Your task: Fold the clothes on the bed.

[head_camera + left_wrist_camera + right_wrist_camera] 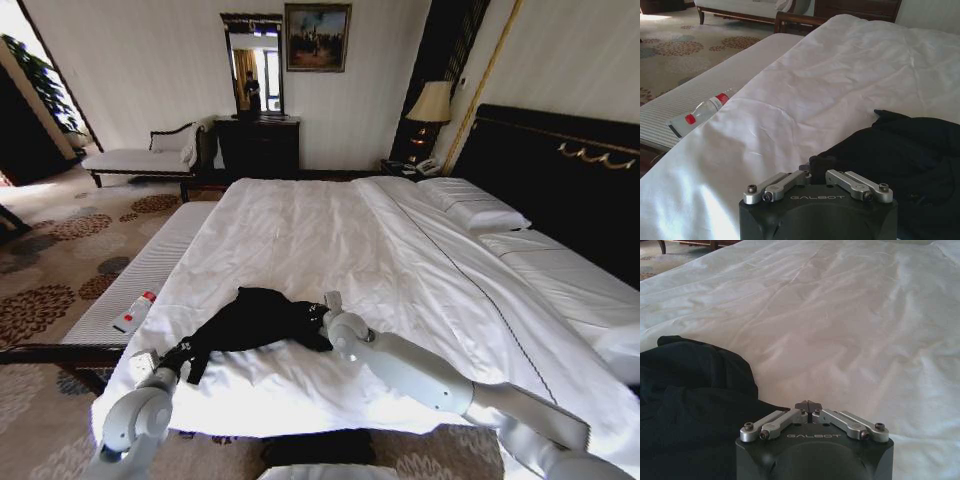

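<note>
I see the black T-shirt (pixel 255 320) lying crumpled on the white sheet near the foot of the bed (pixel 400 260), a strip of it trailing toward the bed's left corner.

Left gripper (pixel 172 358) sits low at that corner, right at the trailing end of the shirt. In the left wrist view its jaws are drawn together with dark cloth bunched at the tips (pixel 816 162); I read it as pinching the shirt's edge. Left arm comes up from below the foot edge, elbow bent, wrist level with the mattress.

Right gripper (pixel 330 305) rests at the shirt's opposite edge, on its right side. In the right wrist view the jaws are closed tip to tip over bare sheet, the shirt (pixel 690 405) lying just beside them; I cannot see any fabric caught between them. Right arm reaches in from the lower right, stretched long and low across the bed.

A clear bottle with a red cap (pixel 134 313) lies on the striped bench (pixel 160 260) along the bed's left side.
</note>
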